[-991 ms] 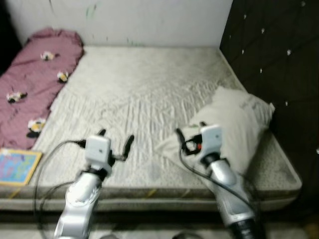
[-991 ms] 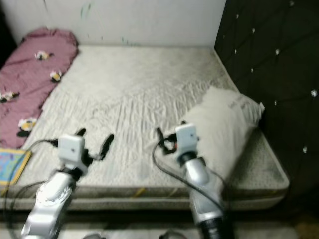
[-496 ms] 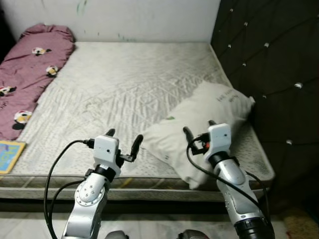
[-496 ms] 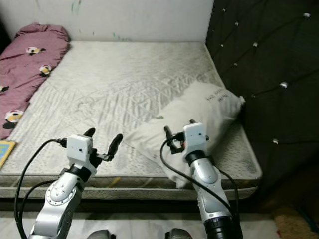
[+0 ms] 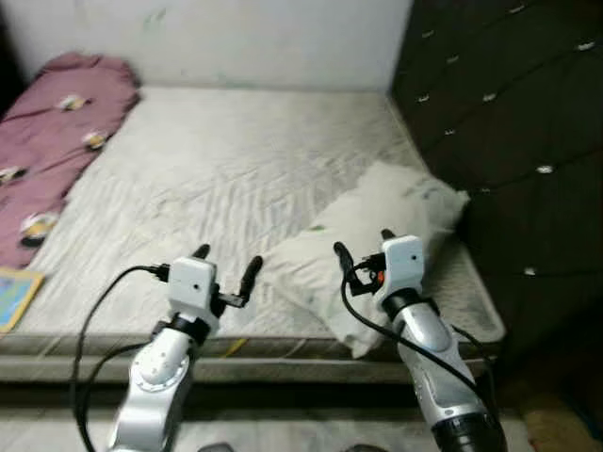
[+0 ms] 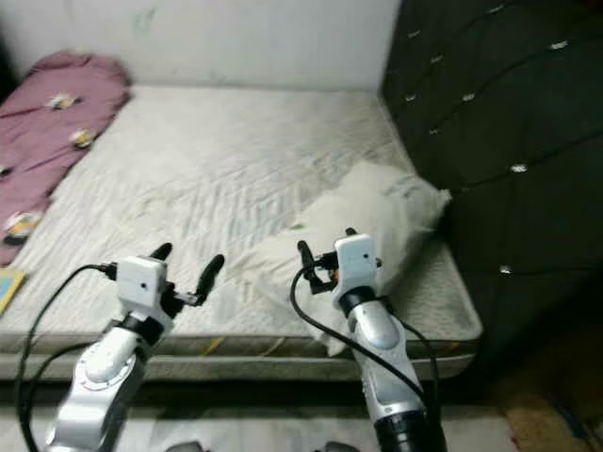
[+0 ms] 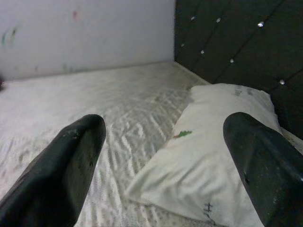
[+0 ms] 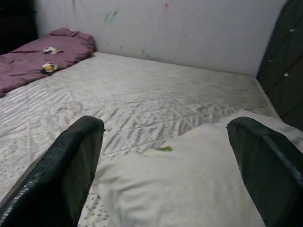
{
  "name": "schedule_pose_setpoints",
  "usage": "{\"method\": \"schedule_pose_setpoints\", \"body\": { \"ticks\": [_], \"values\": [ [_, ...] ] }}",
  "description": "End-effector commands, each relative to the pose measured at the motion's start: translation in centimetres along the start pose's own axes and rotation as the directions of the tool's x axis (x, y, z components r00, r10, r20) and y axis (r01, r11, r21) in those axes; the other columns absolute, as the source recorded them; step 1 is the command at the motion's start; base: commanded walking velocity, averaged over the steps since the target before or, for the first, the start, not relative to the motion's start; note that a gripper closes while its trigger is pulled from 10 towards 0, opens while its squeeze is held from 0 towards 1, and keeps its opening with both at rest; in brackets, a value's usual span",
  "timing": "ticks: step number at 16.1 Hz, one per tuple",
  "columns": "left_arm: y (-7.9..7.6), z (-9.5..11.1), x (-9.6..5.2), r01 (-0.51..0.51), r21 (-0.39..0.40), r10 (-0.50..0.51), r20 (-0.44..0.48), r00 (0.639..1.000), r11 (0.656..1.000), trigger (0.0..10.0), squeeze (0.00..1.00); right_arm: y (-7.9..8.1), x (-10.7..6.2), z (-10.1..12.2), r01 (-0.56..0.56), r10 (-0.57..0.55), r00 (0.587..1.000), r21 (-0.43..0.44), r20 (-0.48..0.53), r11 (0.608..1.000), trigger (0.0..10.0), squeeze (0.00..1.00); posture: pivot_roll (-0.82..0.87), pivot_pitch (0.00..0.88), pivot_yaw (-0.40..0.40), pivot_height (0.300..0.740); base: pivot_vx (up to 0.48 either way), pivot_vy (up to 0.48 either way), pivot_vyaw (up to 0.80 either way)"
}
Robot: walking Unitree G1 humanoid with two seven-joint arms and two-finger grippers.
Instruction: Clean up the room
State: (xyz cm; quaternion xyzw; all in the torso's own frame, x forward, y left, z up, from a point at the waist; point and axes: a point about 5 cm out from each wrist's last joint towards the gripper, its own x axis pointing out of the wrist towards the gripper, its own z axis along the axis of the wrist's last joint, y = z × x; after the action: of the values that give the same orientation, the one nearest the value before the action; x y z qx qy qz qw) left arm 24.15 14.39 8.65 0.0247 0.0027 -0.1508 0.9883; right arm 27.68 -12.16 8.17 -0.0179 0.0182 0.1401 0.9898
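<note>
A white pillow (image 5: 377,235) lies askew on the right side of the grey mattress (image 5: 217,169), close to the dark tufted headboard (image 5: 499,113). My right gripper (image 5: 361,247) hovers open over the pillow's near end, nothing between its fingers. My left gripper (image 5: 226,266) is open too, held above the mattress's front edge, left of the pillow. The pillow (image 7: 213,156) lies ahead of the left wrist camera, and the pillow (image 8: 189,189) lies just below the right wrist camera. A pink blanket with cartoon prints (image 5: 52,132) is bunched along the mattress's far left side.
A colourful book or mat (image 5: 14,297) lies at the mattress's front left corner. A white wall (image 5: 217,38) closes the far side. The floor (image 5: 556,424) shows at the lower right beside the bed.
The camera has swung right and the view has shifted, bringing the pillow more to the middle. Both grippers stay open in front of me, the right one still over the pillow.
</note>
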Motion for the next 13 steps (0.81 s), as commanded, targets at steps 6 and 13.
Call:
{"method": "schedule_pose_setpoints", "body": {
  "ticks": [6,13],
  "values": [
    [-0.32,0.17,0.12,0.010,-0.016,-0.010,0.010,1.000,1.000,10.0,0.00,-0.33,0.21,0.36,0.004,-0.004,1.000,-0.016,0.008,1.000,10.0,0.00,-0.03,0.000,-0.013,0.740,0.318,0.000,0.00],
    [-0.46,0.10,0.09,0.014,-0.017,-0.014,0.005,1.000,1.000,10.0,0.00,-0.37,0.14,0.32,0.007,-0.007,1.000,-0.018,0.006,1.000,10.0,0.00,-0.03,0.000,-0.016,0.740,0.311,0.000,0.00]
  ]
}}
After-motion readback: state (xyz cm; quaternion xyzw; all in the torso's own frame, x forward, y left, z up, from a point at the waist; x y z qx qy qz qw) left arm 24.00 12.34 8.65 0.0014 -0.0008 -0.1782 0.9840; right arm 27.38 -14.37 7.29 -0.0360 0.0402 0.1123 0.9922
